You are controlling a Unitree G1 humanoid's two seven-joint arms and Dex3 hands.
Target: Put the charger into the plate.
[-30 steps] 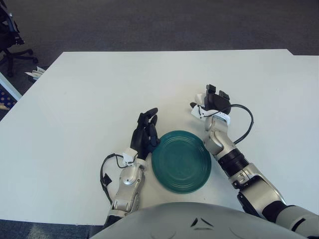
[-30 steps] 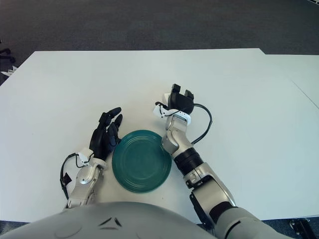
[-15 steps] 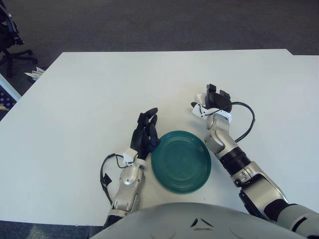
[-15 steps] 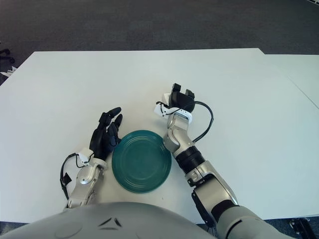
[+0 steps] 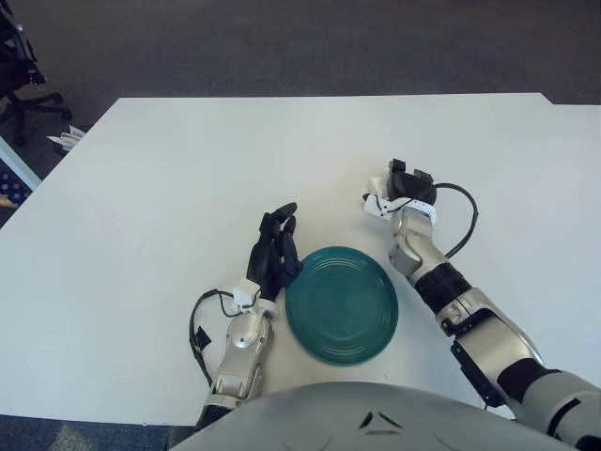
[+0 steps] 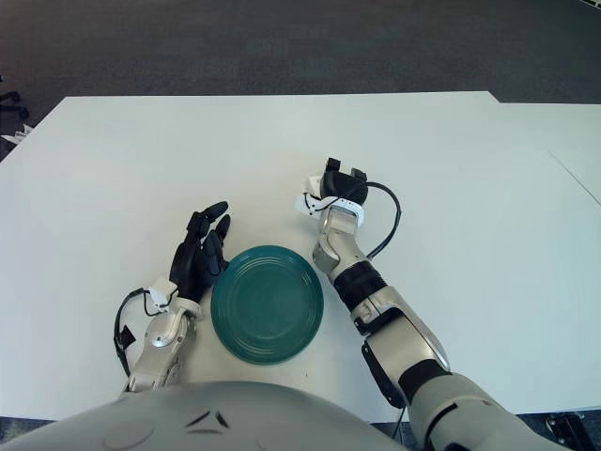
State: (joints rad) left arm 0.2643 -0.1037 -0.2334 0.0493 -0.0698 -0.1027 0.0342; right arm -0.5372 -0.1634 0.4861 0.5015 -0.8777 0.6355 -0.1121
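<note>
The teal plate (image 5: 341, 305) lies on the white table close in front of me. The white charger (image 5: 377, 201) sits on the table just beyond the plate's far right rim. My right hand (image 5: 406, 184) is on the charger's right side, its dark fingers curled down over it, so only the charger's left part shows. My left hand (image 5: 275, 252) shows beside the plate's left rim, fingers stretched out and holding nothing.
A black cable (image 5: 467, 221) loops out from my right wrist to the right. The table (image 5: 188, 169) stretches wide to the left and back. An office chair (image 5: 19, 66) stands off the far left corner.
My right hand has tipped forward and its fingers have come down lower over the charger. The charger, plate and left hand have stayed where they were.
</note>
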